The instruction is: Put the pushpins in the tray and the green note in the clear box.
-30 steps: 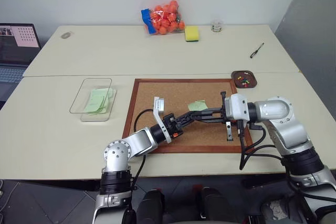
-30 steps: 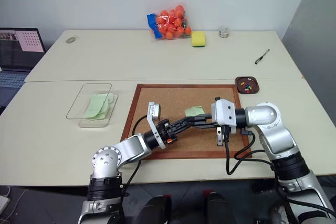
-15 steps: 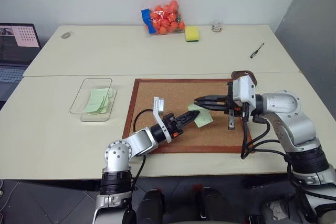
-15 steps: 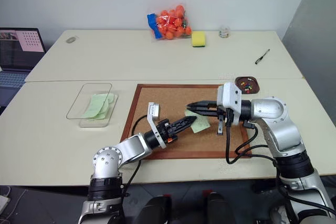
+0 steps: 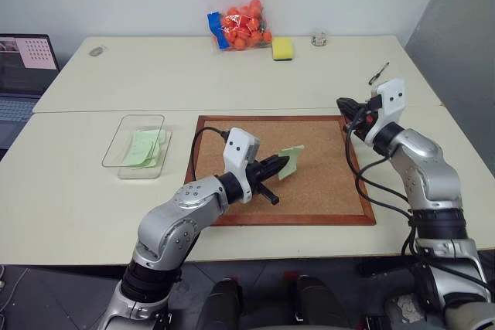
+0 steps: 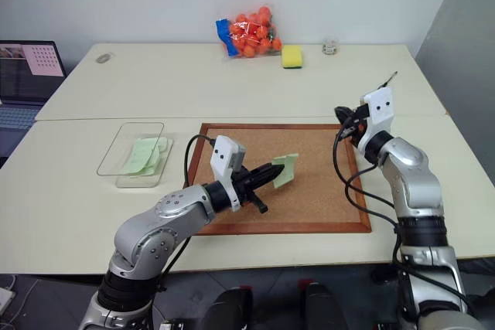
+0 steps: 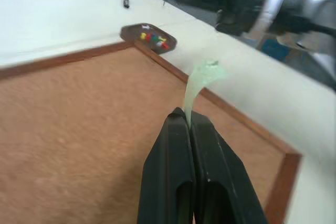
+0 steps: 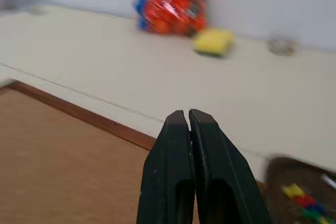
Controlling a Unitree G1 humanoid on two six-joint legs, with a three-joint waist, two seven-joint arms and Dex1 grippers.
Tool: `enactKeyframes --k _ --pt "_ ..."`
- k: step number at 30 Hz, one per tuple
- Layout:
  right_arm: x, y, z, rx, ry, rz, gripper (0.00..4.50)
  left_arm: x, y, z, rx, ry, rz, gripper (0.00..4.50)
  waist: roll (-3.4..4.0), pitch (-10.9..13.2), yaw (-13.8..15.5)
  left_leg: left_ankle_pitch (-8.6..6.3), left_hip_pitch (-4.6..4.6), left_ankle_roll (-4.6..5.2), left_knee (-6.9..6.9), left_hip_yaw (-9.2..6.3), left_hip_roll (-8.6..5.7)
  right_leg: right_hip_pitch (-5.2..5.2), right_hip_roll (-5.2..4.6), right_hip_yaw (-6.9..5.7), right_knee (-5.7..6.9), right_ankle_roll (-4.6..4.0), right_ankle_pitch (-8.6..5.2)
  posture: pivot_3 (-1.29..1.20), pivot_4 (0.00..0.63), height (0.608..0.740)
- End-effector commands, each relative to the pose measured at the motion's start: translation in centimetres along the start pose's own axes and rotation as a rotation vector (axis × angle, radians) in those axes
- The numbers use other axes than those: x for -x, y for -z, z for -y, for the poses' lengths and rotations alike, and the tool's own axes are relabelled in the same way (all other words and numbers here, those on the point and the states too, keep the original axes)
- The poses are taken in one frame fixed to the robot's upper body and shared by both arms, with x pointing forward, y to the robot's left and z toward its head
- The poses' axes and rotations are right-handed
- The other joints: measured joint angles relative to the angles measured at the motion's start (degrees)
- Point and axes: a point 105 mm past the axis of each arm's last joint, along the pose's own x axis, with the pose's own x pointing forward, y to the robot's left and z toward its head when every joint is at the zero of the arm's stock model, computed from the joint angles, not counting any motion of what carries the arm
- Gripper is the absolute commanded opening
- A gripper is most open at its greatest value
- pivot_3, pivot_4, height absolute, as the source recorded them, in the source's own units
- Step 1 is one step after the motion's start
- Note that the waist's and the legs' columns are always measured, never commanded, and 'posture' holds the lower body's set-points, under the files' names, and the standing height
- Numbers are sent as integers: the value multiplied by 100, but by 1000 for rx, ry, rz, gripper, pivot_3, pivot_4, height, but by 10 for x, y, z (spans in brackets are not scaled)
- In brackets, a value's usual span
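Note:
My left gripper (image 5: 278, 165) is shut on a corner of the pale green note (image 5: 289, 161) and holds it on edge, well above the middle of the cork board (image 5: 317, 191). In the left wrist view the green note (image 7: 202, 76) rises from the closed fingertips (image 7: 177, 116). The right gripper (image 5: 342, 103) is shut, hanging over the board's back right corner beside the brown tray (image 7: 131, 31). Nothing shows between its fingers. Coloured pushpins (image 8: 303, 199) lie in the tray (image 8: 278, 171). The clear box (image 5: 131, 169) sits left of the board with green paper (image 5: 143, 147) inside.
On the far table lie a bag of orange balls (image 5: 241, 30), a yellow sponge (image 5: 282, 49), a small clear jar (image 5: 319, 38) and a pen (image 5: 378, 73). A laptop (image 5: 22, 67) stands at the left edge.
My left gripper rolled and turned the green note in the air. The right gripper swung away from the note to the board's back right corner, beside the tray.

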Motion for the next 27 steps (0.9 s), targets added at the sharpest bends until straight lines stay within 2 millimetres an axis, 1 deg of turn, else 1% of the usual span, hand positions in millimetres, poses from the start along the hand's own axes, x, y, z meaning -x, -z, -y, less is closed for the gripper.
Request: enactKeyframes --k 1,5,8,10,14,21,22,23,27 --pt "-16 0 30 4 148 -20 0 -8 -13 -2 -218 -3 51 7 0 0 0 0 -1 0 0 2 0 -1 0 0 0 0 0 0 150 740" --pt "-28 2 46 -33 227 -41 0 -13 -13 -3 -229 -7 77 7 0 0 -10 0 -1 2 -2 10 1 -1 0 5 -4 0 0 0 150 740" --pt "-31 3 57 -58 285 -52 0 -16 -14 -2 -231 -6 88 7 0 0 -12 -1 -6 2 -1 14 1 -3 -1 7 -6 0 0 0 150 740" --pt "-33 5 61 -84 306 -61 0 -16 -15 -2 -233 -10 92 7 0 0 -15 -1 -5 3 -4 15 1 -3 -2 8 -8 0 0 0 150 740" --pt "-35 7 62 -116 318 -70 0 -15 -14 -4 -237 -22 93 7 0 0 -17 -1 -5 3 -5 14 2 -3 -1 7 -6 -1 0 0 150 740" --pt "-35 9 67 -111 348 -74 1486 -14 -15 -4 -233 -27 96 0 1 1 -30 -1 -1 3 -2 14 2 -3 0 8 4 0 0 0 150 740" --pt "-35 8 67 -110 350 -72 1535 -15 -15 -4 -234 -28 95 0 1 1 -30 -1 0 3 -2 14 3 -3 0 7 5 0 0 0 150 740" --pt "-35 7 67 -110 351 -69 1902 -15 -15 -4 -235 -28 94 0 1 1 -30 -1 0 3 -1 13 3 -3 0 6 6 0 0 0 150 740" --pt "-35 5 68 -111 352 -64 2667 -16 -16 -3 -235 -26 97 0 1 1 -30 -1 0 3 -1 14 3 -3 1 7 6 0 0 0 150 740"
